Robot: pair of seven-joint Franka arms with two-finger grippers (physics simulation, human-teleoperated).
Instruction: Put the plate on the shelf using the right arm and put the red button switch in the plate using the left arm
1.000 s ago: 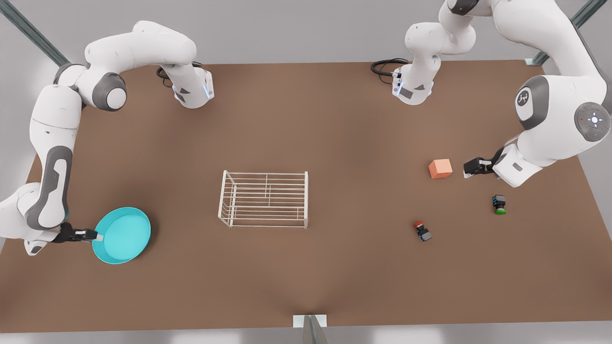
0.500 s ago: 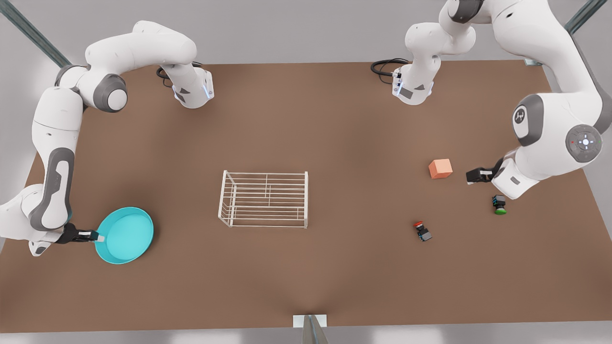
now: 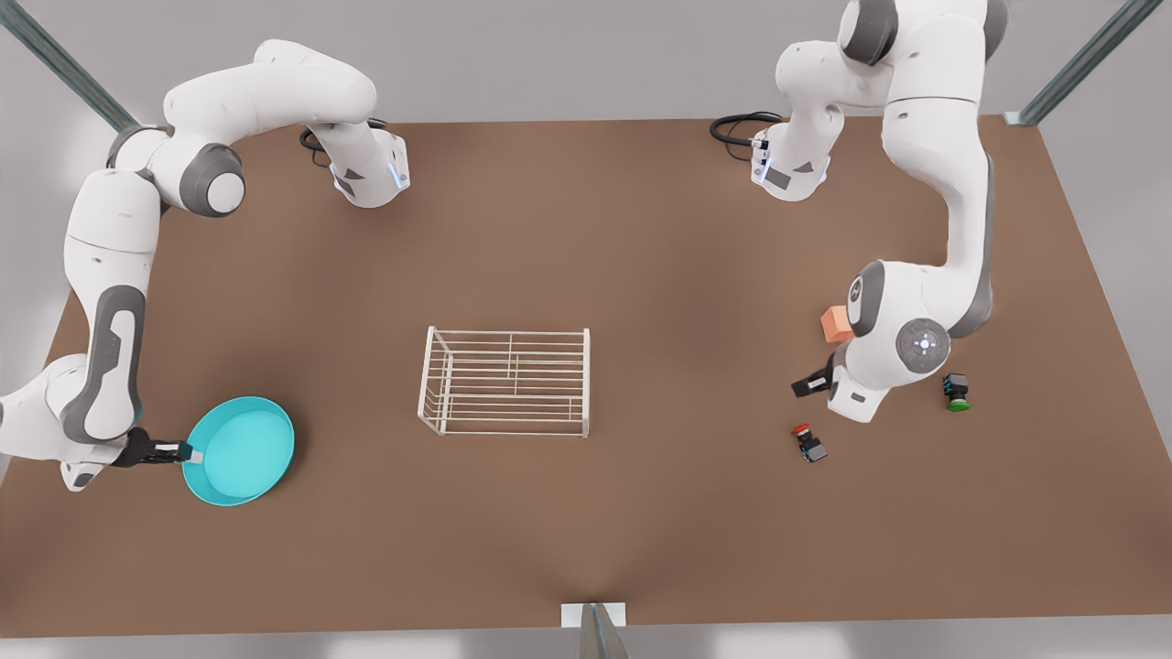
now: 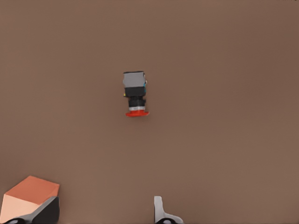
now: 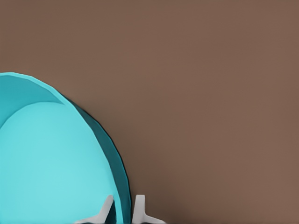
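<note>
Your left gripper [image 4: 105, 212] hangs with fingers apart above the brown table [image 4: 224, 93]; the red button switch [image 4: 135, 93] lies beyond, an orange cube [image 4: 25, 193] beside one finger.

You see brown table [image 3: 586, 229] | on it: rack [image 3: 505, 381] centre | plate [image 3: 240, 449] front view's left | red switch [image 3: 808, 443], green switch [image 3: 956, 392], orange cube [image 3: 832, 323] front view's right

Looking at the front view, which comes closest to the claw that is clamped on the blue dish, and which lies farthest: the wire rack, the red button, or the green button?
From the right gripper, on the plate rim at the front view's left:
1. The shelf, mid-table.
2. The red button switch, toward the right.
3. The green button switch, farthest right.
</note>
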